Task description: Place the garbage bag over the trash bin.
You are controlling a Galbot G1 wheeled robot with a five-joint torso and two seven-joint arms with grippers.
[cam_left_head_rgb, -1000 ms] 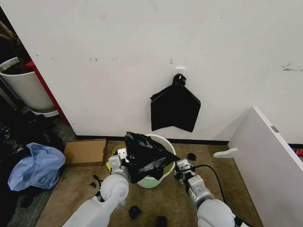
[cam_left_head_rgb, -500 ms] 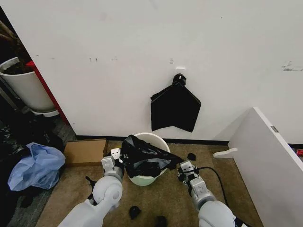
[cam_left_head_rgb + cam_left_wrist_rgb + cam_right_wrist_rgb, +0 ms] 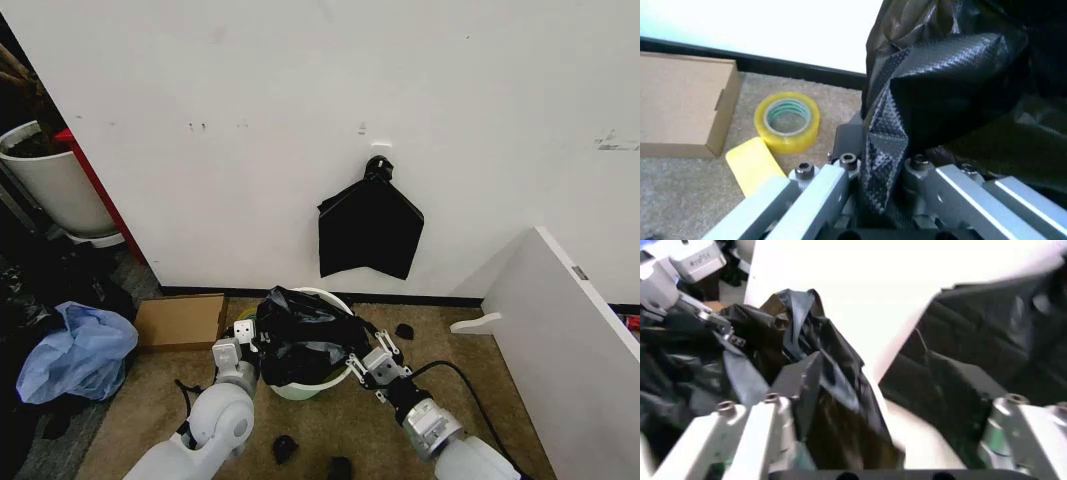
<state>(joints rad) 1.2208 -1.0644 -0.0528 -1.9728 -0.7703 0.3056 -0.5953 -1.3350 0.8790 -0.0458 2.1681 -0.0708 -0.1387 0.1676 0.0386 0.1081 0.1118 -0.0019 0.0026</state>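
The white trash bin (image 3: 300, 385) stands on the carpet close to the white wall (image 3: 300, 120), and the black garbage bag (image 3: 305, 335) lies bunched over its mouth, so only the near wall and a strip of the far rim show. The left hand (image 3: 243, 335) sits at the bin's left side, clenched on a fold of the bag's film, which runs pinched between its fingers (image 3: 833, 182) in the left wrist view. The right hand (image 3: 368, 362) is at the bin's right side; black film lies between and around its fingers (image 3: 767, 420), but it is opening, not gripping. Just beside the left hand, on the carpet, are a roll of yellow tape (image 3: 787, 120) and a flat yellow piece (image 3: 753, 162). A cardboard box (image 3: 180, 320) rests farther left by the wall, then a light blue plastic bag (image 3: 75, 350) and a big white tub (image 3: 50, 180). On the wall right above the bin hangs a flat black bundle (image 3: 368, 228). A white panel (image 3: 565, 340) stands to the right, and small black scraps (image 3: 285, 447) lie on the carpet in front.
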